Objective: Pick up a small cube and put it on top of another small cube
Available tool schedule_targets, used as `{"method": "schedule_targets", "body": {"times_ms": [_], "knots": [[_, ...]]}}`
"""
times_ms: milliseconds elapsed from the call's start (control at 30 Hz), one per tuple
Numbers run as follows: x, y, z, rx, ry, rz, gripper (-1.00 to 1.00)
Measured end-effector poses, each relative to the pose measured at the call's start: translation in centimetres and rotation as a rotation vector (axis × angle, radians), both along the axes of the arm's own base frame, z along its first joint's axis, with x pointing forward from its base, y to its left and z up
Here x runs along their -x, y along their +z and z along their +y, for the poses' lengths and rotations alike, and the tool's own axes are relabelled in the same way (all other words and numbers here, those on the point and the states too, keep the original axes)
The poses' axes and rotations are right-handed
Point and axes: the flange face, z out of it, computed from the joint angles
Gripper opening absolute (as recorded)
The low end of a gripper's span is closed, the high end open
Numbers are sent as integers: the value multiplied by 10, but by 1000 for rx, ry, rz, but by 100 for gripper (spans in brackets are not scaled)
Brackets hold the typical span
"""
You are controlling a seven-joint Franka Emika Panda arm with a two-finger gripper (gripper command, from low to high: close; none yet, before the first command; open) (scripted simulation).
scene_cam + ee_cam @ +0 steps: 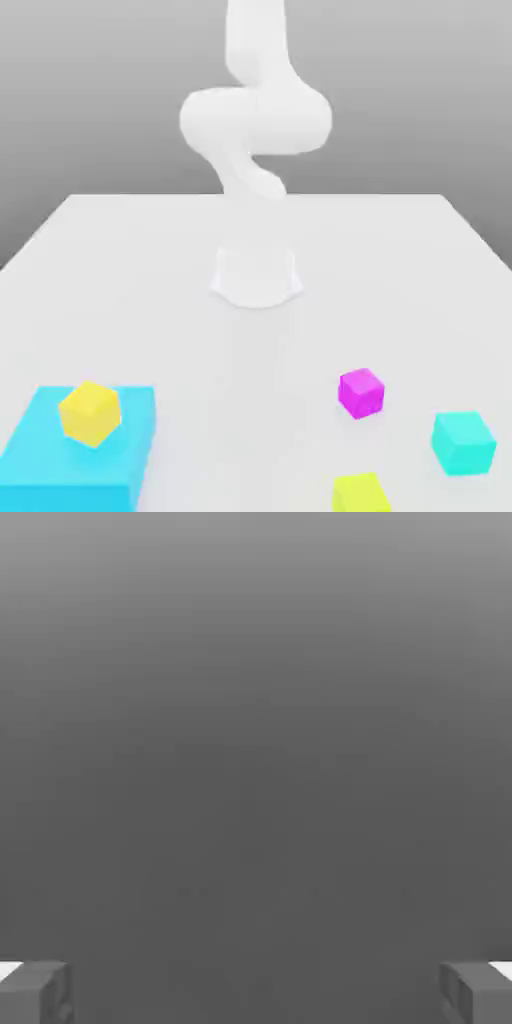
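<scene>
Right now my gripper (256, 992) is spread wide with nothing between its fingers (35, 990), the two tips sitting at opposite edges of the hand view with bare grey between them. So I judge that I am at the very start: no cube has been approached, let alone lifted. My arm (255, 120) rises white and folded above its base at the middle of the worktop (140, 270). Next I have to swing toward the near edge of the worktop, centre my spread fingers over the small cube (361, 493), come down squarely on two opposite faces, and close. That cube is a plain magenta one, sitting on the worktop right of the middle in the exterior view, fully in frame. Its target, the lime-yellow cube, is the same size and stands nearby at the exterior view's bottom edge, apart from it. A bigger turquoise cube sits near both, so my descent must stay clear of it. Well apart, at the exterior view's left, a golden-yellow cube (90, 412) rests on a flat sky-blue block (35, 460).
</scene>
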Motion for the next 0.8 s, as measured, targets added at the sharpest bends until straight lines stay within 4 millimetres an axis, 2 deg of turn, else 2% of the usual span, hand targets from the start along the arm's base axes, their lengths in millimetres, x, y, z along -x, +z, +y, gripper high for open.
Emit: {"method": "schedule_targets", "body": {"times_ms": [200,400,600,800], "knots": [[-70,-88,21,29,20,158,0],[-117,-186,43,51,50,311,0],[-141,-293,68,64,90,463,0],[-141,-402,90,64,131,614,0]]}}
